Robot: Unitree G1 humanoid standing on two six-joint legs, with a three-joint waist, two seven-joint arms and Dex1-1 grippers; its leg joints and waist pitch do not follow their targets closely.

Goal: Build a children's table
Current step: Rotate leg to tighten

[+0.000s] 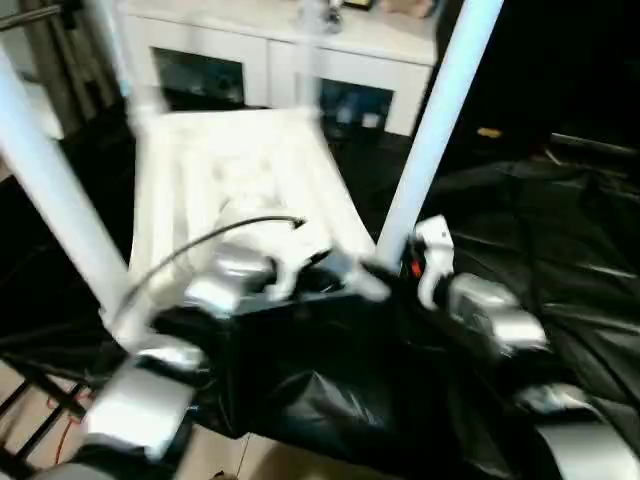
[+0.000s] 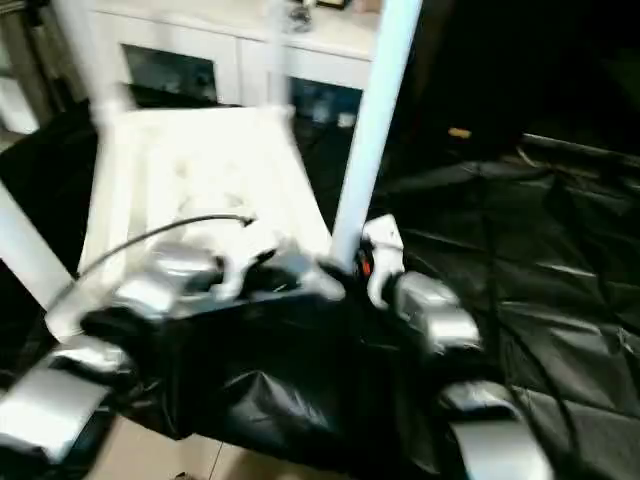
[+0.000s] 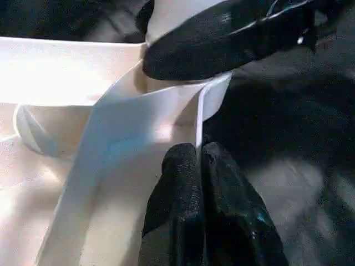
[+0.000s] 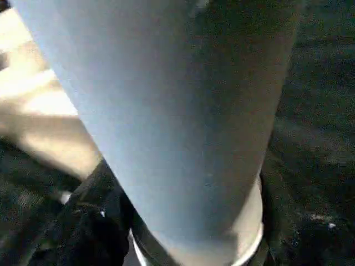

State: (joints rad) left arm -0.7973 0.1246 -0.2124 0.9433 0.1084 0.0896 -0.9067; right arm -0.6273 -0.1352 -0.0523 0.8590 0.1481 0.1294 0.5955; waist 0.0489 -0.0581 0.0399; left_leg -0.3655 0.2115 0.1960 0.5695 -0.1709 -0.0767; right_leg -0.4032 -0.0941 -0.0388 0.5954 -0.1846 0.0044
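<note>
Tabletop [image 1: 240,190] lies underside up, left gripper [image 3: 202,160] jaws together at its rim; right gripper [image 1: 405,268] jaws clamp the leg [image 1: 430,130].

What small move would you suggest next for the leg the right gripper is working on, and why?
Probably keep pressing the near right leg down into its corner socket: it already stands upright there on the upturned table top, while the left gripper pinches the rim beside it.

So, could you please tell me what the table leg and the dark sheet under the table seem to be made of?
The table leg looks like smooth white plastic: an even, seamless tube with a soft sheen. The dark sheet looks like thin glossy plastic film, perhaps a coated cloth: it lies in creases that catch the light.
</note>
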